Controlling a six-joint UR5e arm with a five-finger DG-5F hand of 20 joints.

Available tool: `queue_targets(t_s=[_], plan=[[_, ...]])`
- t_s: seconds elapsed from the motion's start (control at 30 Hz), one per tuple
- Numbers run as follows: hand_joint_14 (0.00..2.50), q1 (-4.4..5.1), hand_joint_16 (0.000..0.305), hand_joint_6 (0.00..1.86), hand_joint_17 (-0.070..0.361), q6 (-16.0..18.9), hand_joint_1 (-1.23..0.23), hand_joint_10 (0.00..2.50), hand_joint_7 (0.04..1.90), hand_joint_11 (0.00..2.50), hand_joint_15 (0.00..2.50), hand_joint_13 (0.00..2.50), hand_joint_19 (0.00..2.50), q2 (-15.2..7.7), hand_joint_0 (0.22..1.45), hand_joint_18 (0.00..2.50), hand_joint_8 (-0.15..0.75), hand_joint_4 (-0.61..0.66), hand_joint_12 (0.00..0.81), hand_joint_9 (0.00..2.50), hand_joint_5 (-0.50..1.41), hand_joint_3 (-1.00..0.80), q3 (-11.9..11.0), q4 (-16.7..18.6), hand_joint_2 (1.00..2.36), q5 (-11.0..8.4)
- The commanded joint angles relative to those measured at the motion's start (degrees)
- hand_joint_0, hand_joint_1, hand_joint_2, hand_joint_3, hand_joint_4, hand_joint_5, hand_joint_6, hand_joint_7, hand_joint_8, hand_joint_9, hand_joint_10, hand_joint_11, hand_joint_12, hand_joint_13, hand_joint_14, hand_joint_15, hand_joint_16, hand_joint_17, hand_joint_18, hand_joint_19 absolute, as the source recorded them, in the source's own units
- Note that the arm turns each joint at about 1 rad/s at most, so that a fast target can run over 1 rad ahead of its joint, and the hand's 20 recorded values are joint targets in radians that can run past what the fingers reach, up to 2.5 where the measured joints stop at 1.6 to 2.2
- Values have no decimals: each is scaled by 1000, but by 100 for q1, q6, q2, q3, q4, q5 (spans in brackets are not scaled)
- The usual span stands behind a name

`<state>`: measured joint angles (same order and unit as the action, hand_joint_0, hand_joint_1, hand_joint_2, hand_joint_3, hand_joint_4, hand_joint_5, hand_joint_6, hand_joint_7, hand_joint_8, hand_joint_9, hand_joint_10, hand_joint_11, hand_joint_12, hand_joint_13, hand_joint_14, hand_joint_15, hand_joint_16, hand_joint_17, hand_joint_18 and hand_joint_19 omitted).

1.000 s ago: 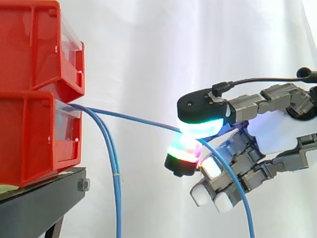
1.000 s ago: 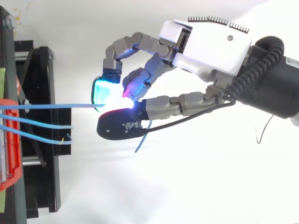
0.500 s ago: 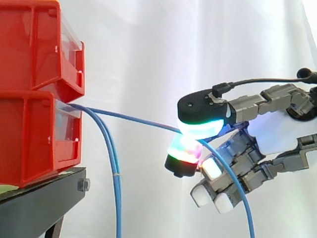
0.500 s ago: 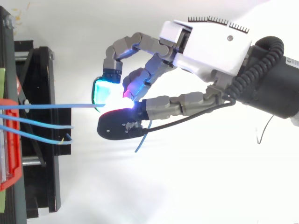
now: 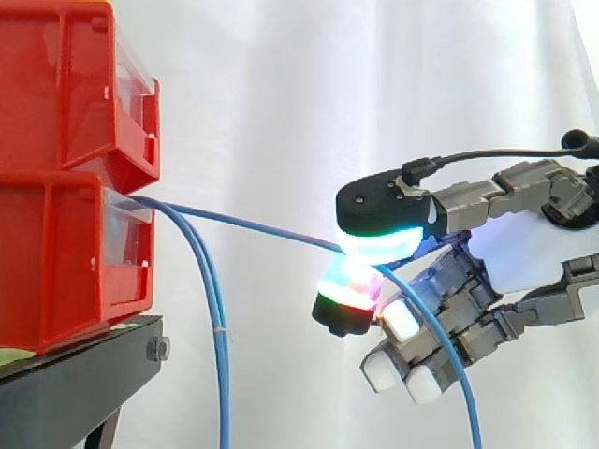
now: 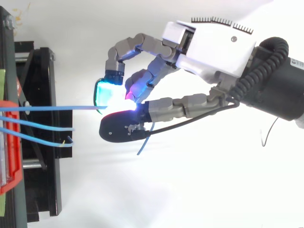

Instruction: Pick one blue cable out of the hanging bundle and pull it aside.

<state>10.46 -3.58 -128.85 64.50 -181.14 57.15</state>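
Well, the hand [image 6: 213, 47] is pinching one blue cable [image 5: 253, 225] between its glowing pads [image 5: 379, 245]. The cable runs taut from there to the lower red bin [image 5: 56, 262], while the other blue cables [image 5: 222, 365] hang just beside the black stand [image 5: 75, 383].

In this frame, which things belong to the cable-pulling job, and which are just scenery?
Part of the job:
- hand, fingers closed on one cable
- pinched blue cable, stretched from the lower bin to the hand
- other blue cables, hanging down by the stand

Just there:
- red bins, stacked
- black stand
- white curtain
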Motion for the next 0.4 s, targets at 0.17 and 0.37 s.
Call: queue_targets(t_s=[0.17, 0.37], plan=[[22, 0, 54, 928, 121, -2, -835, 17, 1217, 536, 588, 843, 544, 0, 591, 766, 348, 42, 403, 1192, -78, 138, 10, 0, 1014, -2], [21, 0, 53, 928, 120, 6, -835, 17, 1210, 535, 588, 844, 542, 0, 593, 766, 346, 43, 403, 1194, -78, 132, 124, 0, 1013, -2]])
